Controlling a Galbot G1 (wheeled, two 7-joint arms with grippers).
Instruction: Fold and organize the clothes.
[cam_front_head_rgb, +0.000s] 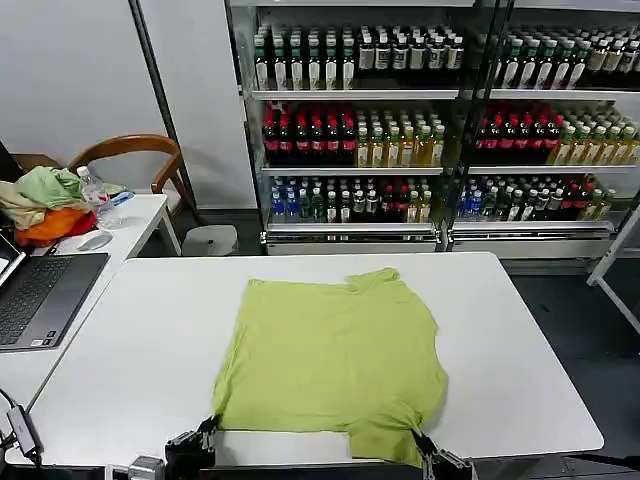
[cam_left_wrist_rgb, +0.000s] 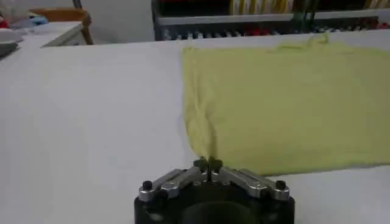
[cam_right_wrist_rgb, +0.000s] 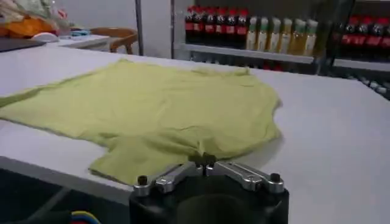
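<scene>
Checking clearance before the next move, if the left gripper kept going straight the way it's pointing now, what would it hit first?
The left gripper already has its jaws shut on the near hem of the lime T-shirt, so it would only push into that shirt across the white table. Nothing else appears in its line, though depth is unclear.

A mock shop set up inside a lab or office room. Two glass-fronted drinks coolers (cam_front_head_rgb: 430, 120) stand against the back wall, their shelves packed with rows of bottles: dark-capped ones on top, red and yellow-green ones in the middle, blue-labelled ones below. In front is a plain white work table (cam_front_head_rgb: 140, 350). To the left, a second white desk (cam_front_head_rgb: 135, 215) holds an open laptop (cam_front_head_rgb: 40, 295), a mouse (cam_front_head_rgb: 95, 241) and a water bottle (cam_front_head_rgb: 92, 190), with a wooden chair (cam_front_head_rgb: 135, 150) behind it.
</scene>
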